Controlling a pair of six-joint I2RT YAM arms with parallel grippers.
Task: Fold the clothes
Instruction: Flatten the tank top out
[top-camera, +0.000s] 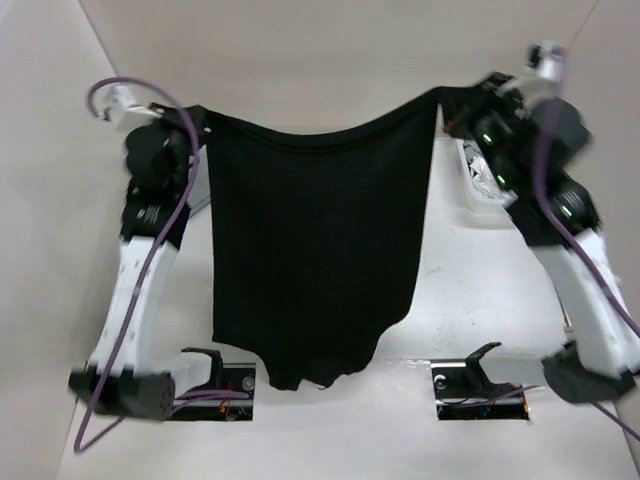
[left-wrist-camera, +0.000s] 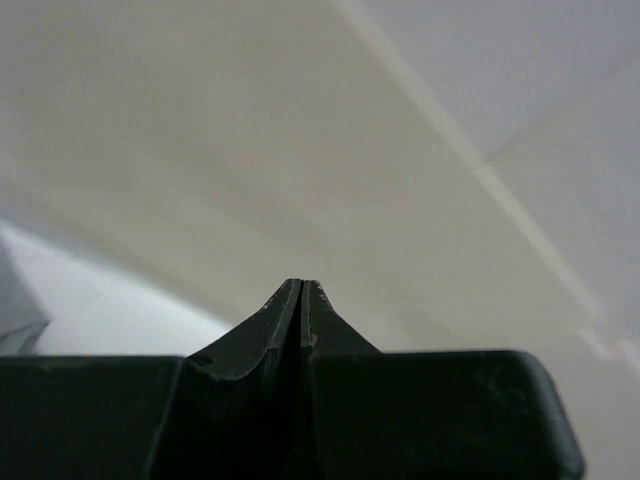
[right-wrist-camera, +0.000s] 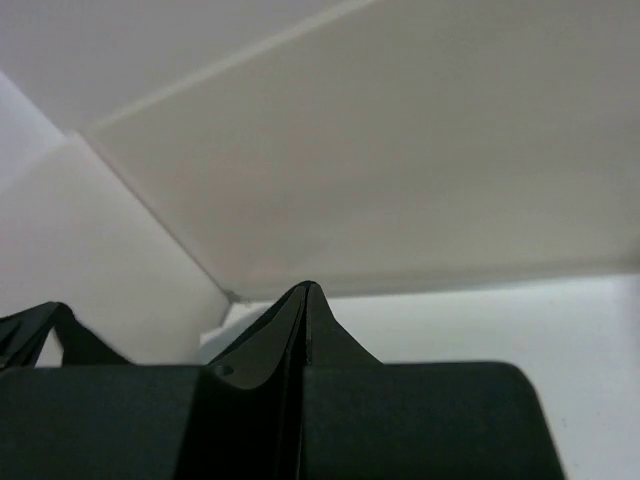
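Currently the black tank top (top-camera: 310, 250) is hanging above the bench (top-camera: 470, 300), stretched between the left gripper (top-camera: 200, 124) and the right gripper (top-camera: 447, 104), each clenching one upper corner. Judgement: both arms should be lowering together, keeping that edge taut and level, so the free lower end is landing flat, not bunching.

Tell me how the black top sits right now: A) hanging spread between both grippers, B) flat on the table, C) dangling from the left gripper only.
A: the black top hangs in the air, its upper edge stretched from the left gripper to the right gripper, both shut on it.
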